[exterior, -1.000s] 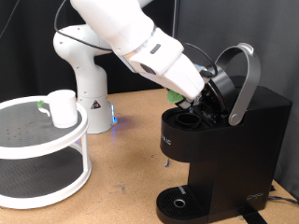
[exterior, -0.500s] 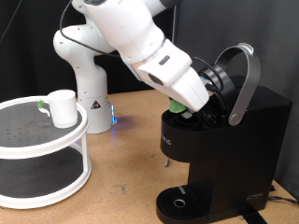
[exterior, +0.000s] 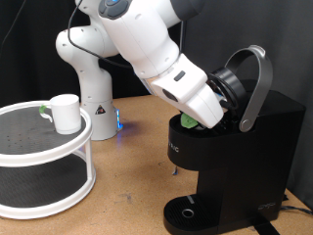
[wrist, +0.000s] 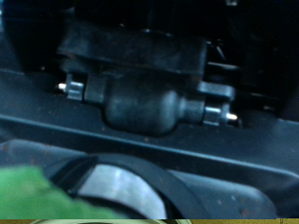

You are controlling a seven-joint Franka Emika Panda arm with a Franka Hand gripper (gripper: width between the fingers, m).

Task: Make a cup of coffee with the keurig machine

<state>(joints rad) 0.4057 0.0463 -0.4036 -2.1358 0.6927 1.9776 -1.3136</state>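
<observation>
The keurig machine (exterior: 245,157) stands black and boxy at the exterior view's right, its lid with the silver handle (exterior: 256,83) raised. My gripper (exterior: 198,119) reaches down into the open brew chamber, shut on a small green-topped pod (exterior: 188,121) that sits at the chamber's mouth. The wrist view shows the pod's green blur (wrist: 33,191) beside the round pod holder (wrist: 131,187), under the lid's black hinge block (wrist: 140,93); my fingers are not distinct there. The white cup (exterior: 65,113) stands on the top tier of a round white shelf (exterior: 39,147) at the exterior view's left, far from the gripper.
The white robot base (exterior: 90,78) stands behind, between shelf and machine. The machine's circular drip tray (exterior: 186,212) at the bottom has nothing on it. Bare wooden table (exterior: 132,157) lies between the shelf and the machine.
The arm has lowered and swung in, carrying the green pod down from above the brew head to the chamber's mouth. Cup, shelf and lid have not moved.
</observation>
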